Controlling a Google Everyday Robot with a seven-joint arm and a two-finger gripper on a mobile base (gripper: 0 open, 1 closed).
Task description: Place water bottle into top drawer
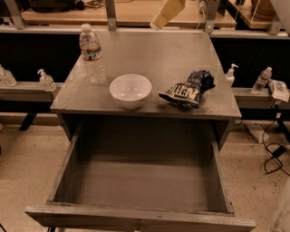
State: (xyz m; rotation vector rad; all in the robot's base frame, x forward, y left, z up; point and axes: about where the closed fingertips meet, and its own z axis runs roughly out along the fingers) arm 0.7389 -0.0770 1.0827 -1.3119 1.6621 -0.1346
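Take the white bowl [130,90] as your marker; it sits near the front edge of the grey tabletop [154,52], left of centre. The water bottle [92,54] stands upright on the tabletop, behind the bowl and to its left, close to it but not touching. You can see its white cap on top and its dark label band around the upper body.

To the right of the bowl, apart from it, a dark blue chip bag [186,89] lies flat with its white lettering facing up.

Your hand [166,12] is far behind the bowl and a little to its right, up at the back edge of the tabletop. Only a tan, slanted part of it enters from the top of the view. You cannot tell whether it is apart or together, and nothing shows in its hold.

Directly in front of and below the bowl, the top drawer [145,183] is pulled well out, with its grey wooden floor and side walls in plain sight.

Off the tabletop, well left of the bowl, a pump-top sanitizer bottle [46,80] stands on a low ledge. Well to the right stand another sanitizer bottle [230,74] and a small clear bottle [262,80].
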